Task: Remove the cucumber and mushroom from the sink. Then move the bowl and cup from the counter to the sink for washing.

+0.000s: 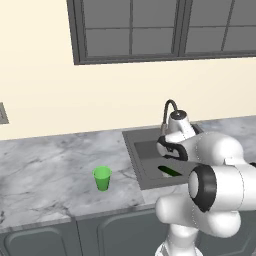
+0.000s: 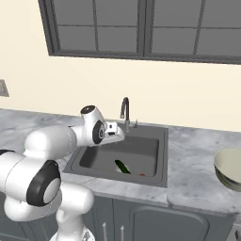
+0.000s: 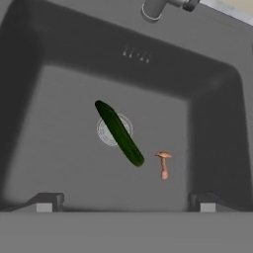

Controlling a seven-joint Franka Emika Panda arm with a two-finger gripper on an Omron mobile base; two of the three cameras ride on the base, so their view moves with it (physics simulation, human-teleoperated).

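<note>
Arm above the sink, cucumber and mushroom lying on its floor

The marbled grey-white counter (image 1: pixel 45 170) holds the dark, rectangular sink (image 2: pixel 157 176) with a curved faucet (image 2: pixel 124 110) at its back edge. The beige bowl (image 2: pixel 230 169) sits to its right, the green cup (image 1: pixel 102 178) to its left. The glossy cucumber (image 3: pixel 119 132) lies across the round drain (image 3: pixel 106 132), the tiny mushroom (image 3: pixel 163 164) just beside it. The gripper (image 3: pixel 126 207) hangs above, jaws wide and empty.

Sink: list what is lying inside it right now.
Inside the sink lie the cucumber, set diagonally across the round drain and covering part of it, and the small mushroom beside the cucumber's lower end, not touching it.
</note>
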